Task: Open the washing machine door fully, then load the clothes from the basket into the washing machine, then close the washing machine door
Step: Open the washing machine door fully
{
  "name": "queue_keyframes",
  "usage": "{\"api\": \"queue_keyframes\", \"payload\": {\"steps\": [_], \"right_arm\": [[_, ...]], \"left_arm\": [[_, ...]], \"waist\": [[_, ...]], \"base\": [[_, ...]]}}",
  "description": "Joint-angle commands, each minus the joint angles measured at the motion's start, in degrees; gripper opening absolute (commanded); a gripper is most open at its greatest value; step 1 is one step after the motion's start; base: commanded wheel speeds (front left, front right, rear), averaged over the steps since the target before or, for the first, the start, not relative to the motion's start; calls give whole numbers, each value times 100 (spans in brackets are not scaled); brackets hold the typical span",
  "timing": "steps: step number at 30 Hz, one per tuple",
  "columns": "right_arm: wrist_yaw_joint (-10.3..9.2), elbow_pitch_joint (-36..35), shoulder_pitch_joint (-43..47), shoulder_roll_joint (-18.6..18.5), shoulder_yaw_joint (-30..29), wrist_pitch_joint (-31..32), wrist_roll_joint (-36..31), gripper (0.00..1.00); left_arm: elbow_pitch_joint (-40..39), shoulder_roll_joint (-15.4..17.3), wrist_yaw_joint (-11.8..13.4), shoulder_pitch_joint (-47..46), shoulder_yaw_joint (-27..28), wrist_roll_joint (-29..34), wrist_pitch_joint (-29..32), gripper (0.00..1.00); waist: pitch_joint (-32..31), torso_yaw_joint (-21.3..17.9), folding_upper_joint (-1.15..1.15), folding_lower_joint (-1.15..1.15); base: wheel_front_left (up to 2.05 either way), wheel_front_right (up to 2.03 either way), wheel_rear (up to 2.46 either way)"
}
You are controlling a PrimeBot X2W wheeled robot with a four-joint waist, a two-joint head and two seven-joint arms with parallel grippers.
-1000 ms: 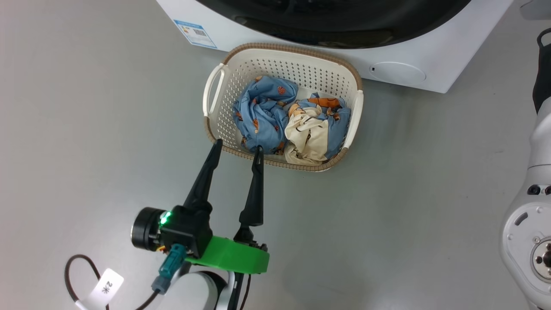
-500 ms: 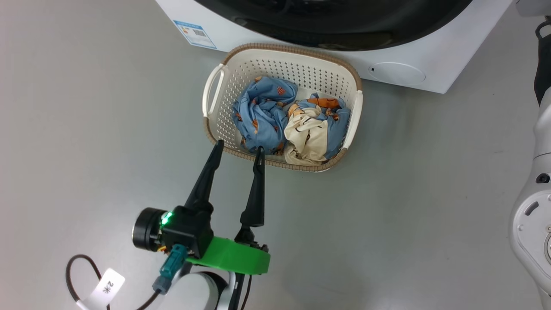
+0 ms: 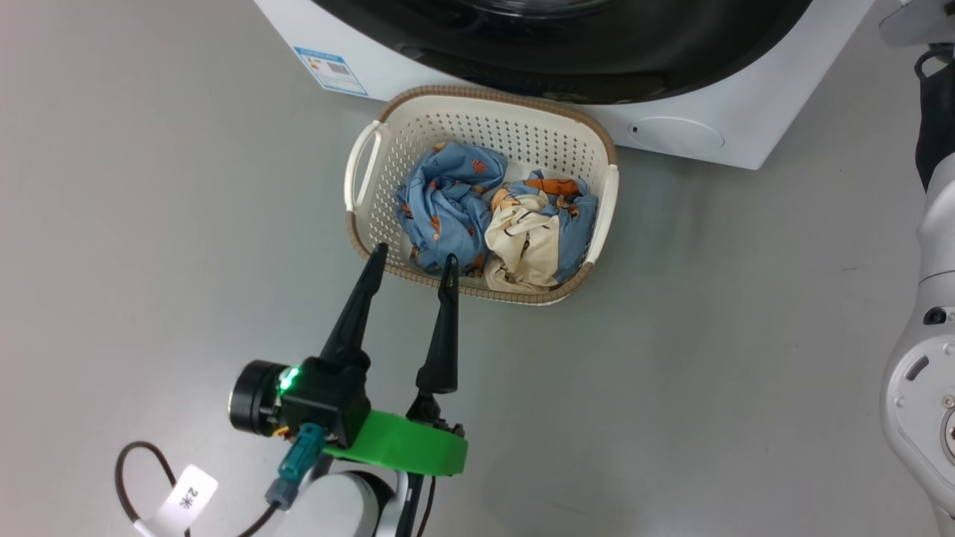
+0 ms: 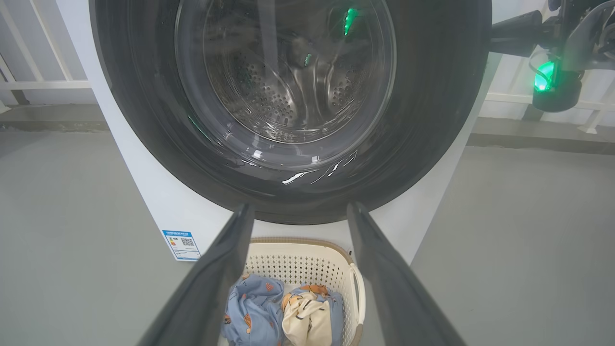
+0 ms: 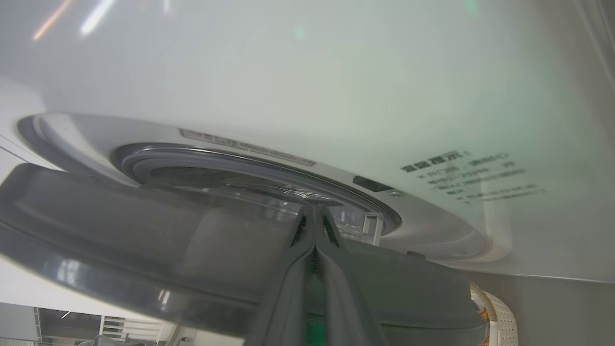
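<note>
The left gripper hovers empty, jaws wide apart, its fingertips at the near rim of the basket. The clothes lie bunched inside, blue beside cream. The basket sits on the floor just in front of the washing machine. The washing machine door stands slightly ajar. The right gripper, jaws pressed together, points into the gap.

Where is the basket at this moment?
Head view, upper centre: the basket sits on the floor directly before the washing machine, just beyond the open left gripper, clothes inside.
</note>
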Motion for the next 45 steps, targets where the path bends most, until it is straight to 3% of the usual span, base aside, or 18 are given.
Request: {"api": "queue_keyframes", "payload": {"steps": [1,21,45], "right_arm": [[10,-91,9,231,155,104,86,0],[10,-242,676,231,663,800,685,0],[10,-395,1652,231,1613,1205,2081,0]], "left_arm": [[-104,76,1,-20,182,48,-37,100],[-34,76,-45,51,287,119,-37,100],[81,76,-136,280,394,214,-37,100]], "waist": [[-15,-13,0,0],[-287,-124,0,0],[-806,-275,0,0]], "base": [[0,0,0],[0,0,0],[0,0,0]]}}
